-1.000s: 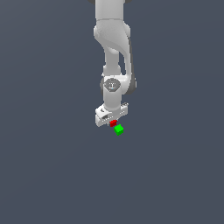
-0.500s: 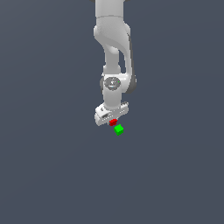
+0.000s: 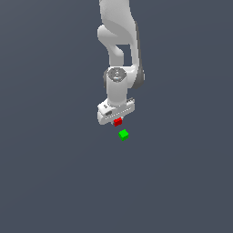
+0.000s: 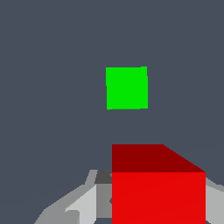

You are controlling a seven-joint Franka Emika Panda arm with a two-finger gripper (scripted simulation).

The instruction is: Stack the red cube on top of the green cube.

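Note:
My gripper (image 3: 117, 120) hangs from the white arm, shut on the small red cube (image 3: 118, 121), which is held off the floor. The green cube (image 3: 123, 134) rests on the grey floor just below and slightly toward the exterior view's right of the red one, apart from it. The wrist view has the red cube (image 4: 157, 188) large between the grey fingers (image 4: 81, 205), and the green cube (image 4: 127, 87) lies on the floor beyond it, with a gap between the two.
A plain dark grey floor (image 3: 54, 182) spreads all around. No other objects are visible.
The gripper has risen a little with the red cube held in it, widening the gap to the green cube. The green cube has stayed in place.

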